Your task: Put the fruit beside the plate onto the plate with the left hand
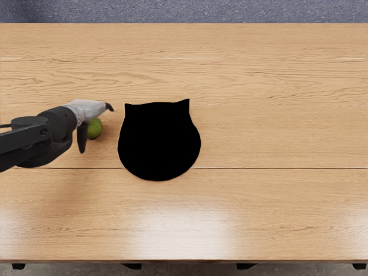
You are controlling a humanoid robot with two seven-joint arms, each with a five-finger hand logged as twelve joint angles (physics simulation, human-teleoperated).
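Observation:
A black cat-head-shaped plate (159, 140) lies flat on the wooden table, left of centre. Just to its left sits a small green fruit (95, 128). My left hand (91, 119) comes in from the left edge and hovers right over the fruit, covering its left side. The grey fingers (107, 106) reach past the top of the fruit and the thumb hangs down at its left; they are spread around it, and no firm grip shows. The fruit rests on the table, a short gap from the plate's rim.
The wooden table (276, 86) stretches wide to the right and toward the front edge. A seam between boards runs across at about the plate's lower edge.

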